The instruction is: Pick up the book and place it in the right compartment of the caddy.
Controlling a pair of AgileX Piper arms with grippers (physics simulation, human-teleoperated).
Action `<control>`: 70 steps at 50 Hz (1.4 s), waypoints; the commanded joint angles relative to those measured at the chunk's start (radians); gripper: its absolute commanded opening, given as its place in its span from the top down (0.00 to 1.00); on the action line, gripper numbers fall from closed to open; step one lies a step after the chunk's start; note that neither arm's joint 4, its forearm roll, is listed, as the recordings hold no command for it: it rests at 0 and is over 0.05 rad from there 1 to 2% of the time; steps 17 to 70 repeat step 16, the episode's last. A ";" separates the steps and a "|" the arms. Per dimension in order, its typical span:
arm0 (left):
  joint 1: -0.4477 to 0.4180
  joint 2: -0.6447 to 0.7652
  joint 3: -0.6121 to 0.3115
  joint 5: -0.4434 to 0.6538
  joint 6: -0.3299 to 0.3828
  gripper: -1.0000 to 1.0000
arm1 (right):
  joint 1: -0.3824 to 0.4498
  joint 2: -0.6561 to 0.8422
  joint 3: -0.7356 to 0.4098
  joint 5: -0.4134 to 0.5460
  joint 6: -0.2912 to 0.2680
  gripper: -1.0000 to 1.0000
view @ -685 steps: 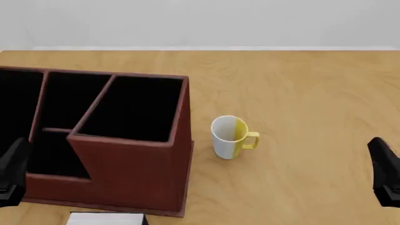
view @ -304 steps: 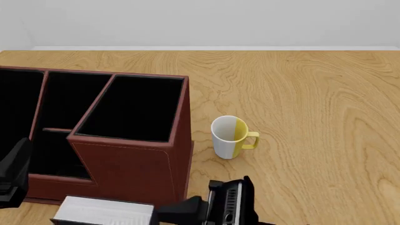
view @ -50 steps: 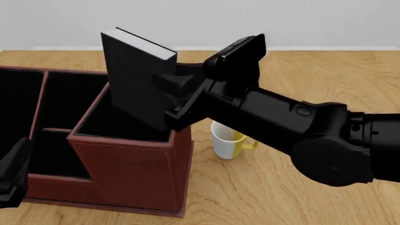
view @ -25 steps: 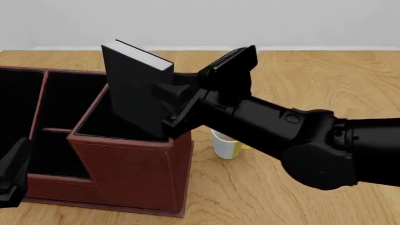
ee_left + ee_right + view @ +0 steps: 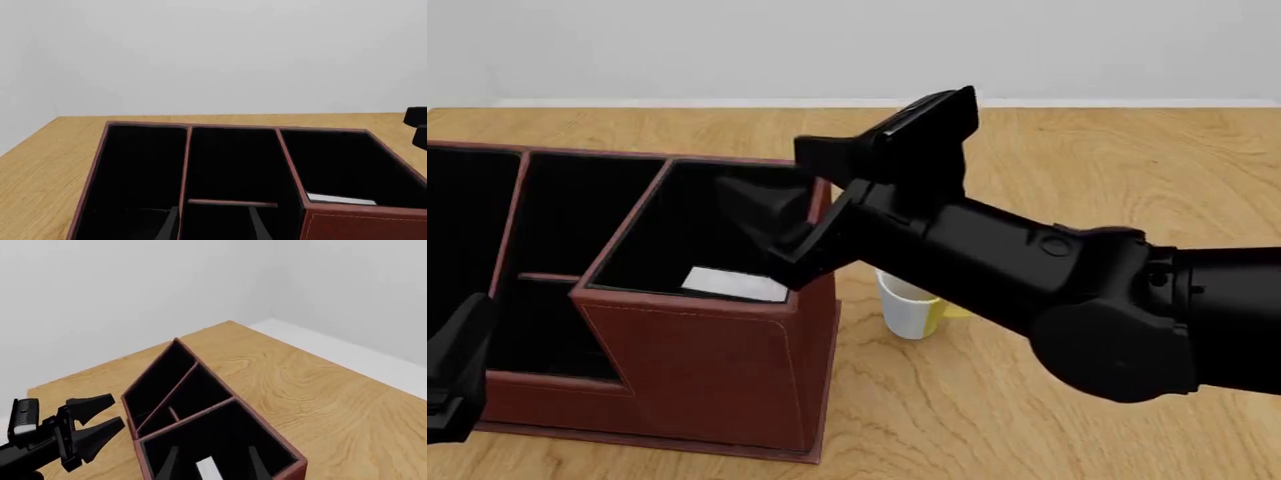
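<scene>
The reddish-brown caddy (image 5: 694, 350) stands at the left of the table. The book (image 5: 734, 284) lies inside the right compartment (image 5: 714, 225), with only its white page edge showing near the front wall. That edge also shows in the left wrist view (image 5: 340, 199) and the right wrist view (image 5: 210, 471). My right gripper (image 5: 771, 232) is open and empty just above that compartment, at its right side. My left gripper (image 5: 454, 370) is open and empty at the caddy's front left corner; it also shows in the right wrist view (image 5: 93, 427).
A white-and-yellow mug (image 5: 905, 305) stands just right of the caddy, mostly hidden behind my right arm (image 5: 1028, 280). The caddy's narrower left sections (image 5: 227, 165) show only black lining. Bare wood table (image 5: 1148, 160) lies to the right.
</scene>
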 commanded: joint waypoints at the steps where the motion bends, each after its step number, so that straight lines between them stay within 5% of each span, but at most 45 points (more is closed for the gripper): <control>1: 0.000 0.000 -0.001 0.000 0.000 0.00 | 0.011 -0.033 -0.006 0.024 -0.012 0.00; 16: 0.000 0.000 0.002 -0.002 0.000 0.00 | 0.014 -0.123 -0.011 0.097 -0.071 0.00; 70: 0.000 0.000 0.002 -0.002 0.000 0.00 | 0.014 -0.123 -0.011 0.097 -0.071 0.00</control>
